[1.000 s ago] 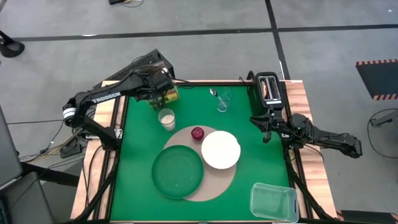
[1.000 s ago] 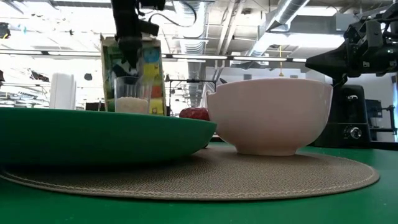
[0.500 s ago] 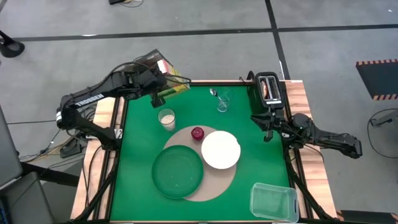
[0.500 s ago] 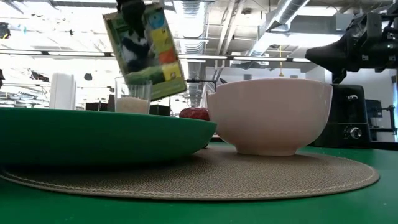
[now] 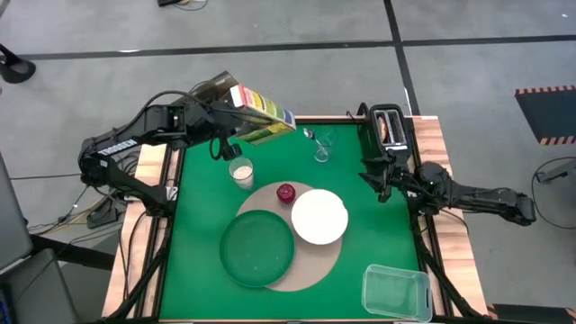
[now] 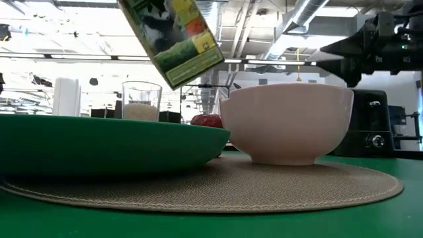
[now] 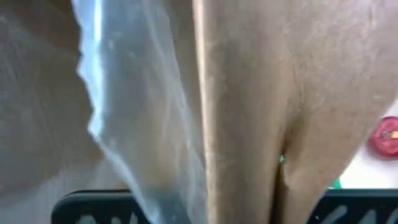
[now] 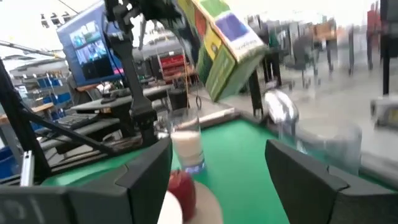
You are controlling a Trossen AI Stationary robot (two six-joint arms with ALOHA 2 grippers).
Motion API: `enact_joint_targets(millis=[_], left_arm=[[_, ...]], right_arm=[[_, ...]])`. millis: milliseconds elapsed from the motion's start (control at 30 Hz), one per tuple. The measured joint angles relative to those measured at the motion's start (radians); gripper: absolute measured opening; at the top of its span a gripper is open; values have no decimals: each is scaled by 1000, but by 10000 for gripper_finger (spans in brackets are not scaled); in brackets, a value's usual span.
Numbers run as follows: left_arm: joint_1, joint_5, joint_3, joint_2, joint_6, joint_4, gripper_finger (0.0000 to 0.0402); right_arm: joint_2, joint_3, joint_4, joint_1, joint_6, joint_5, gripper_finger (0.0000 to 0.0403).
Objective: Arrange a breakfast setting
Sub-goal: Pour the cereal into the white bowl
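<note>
Left gripper [image 5: 219,120] clamps cereal box [image 5: 258,115], tilted in air over table's far-left corner; right gripper [image 5: 380,176] waits w/ fingers spread near toaster [image 5: 388,129]

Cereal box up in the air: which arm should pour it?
Left. Its claw already holds the tilted cereal box. The right claw is open beside the toaster.

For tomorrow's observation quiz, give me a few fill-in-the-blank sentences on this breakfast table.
1. The left gripper holds the tilted cereal ____ in the air.
2. The white bowl sits on the round ____.
3. The green plate holds ____.
4. The red fruit lies beside the ____.

Missing: box; mat; nothing; bowl
</note>
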Motion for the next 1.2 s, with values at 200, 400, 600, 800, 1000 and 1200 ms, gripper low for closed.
enact_joint_targets(millis=[200, 400, 600, 800, 1000, 1200], left_arm=[[-71, 0, 31, 0, -19, 2, 0], [-144, 0, 55, 0, -20, 41, 0], [-185, 11, 56, 1, 1, 123, 0], [-185, 66, 55, 22, 43, 231, 0], [-185, 97, 54, 28, 44, 255, 0], [-196, 108, 54, 28, 36, 281, 0]], right_arm=[[22, 3, 77, -1, -18, 5, 292], [21, 4, 94, -2, -16, 3, 292], [28, 5, 104, -6, -10, 8, 314], [53, 7, 151, -6, -15, 16, 384], [138, 7, 224, -5, -57, 26, 393], [261, 7, 416, -5, -98, 26, 396]])
